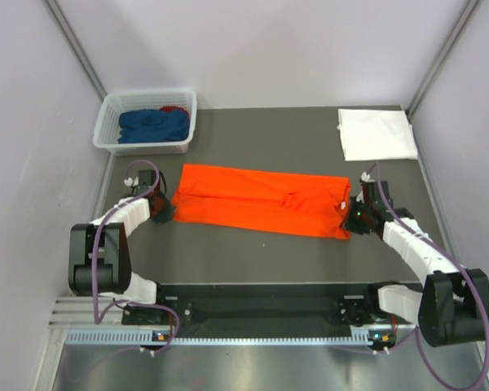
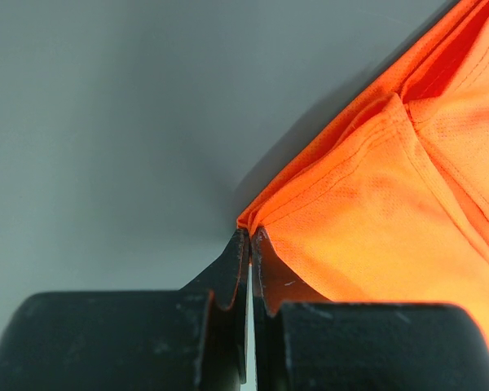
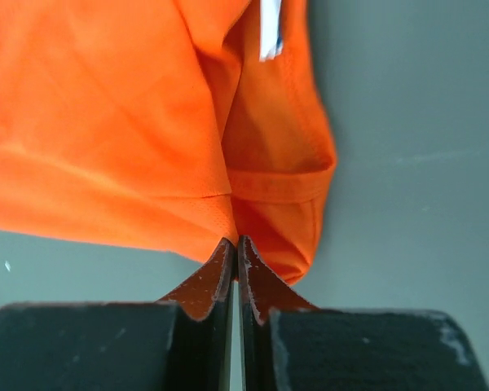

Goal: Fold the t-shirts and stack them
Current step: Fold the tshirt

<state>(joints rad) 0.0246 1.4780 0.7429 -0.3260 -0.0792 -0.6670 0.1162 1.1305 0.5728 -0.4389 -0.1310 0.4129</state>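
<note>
A long-folded orange mesh t-shirt lies mid-worktop, its two ends pinched between the closed jaws of the left gripper and right gripper; a folded white garment sits at the far right corner.

Orange t-shirt cropped by edges in both wrist views.

Dark grey table; pale lilac walls; soft even light
</note>
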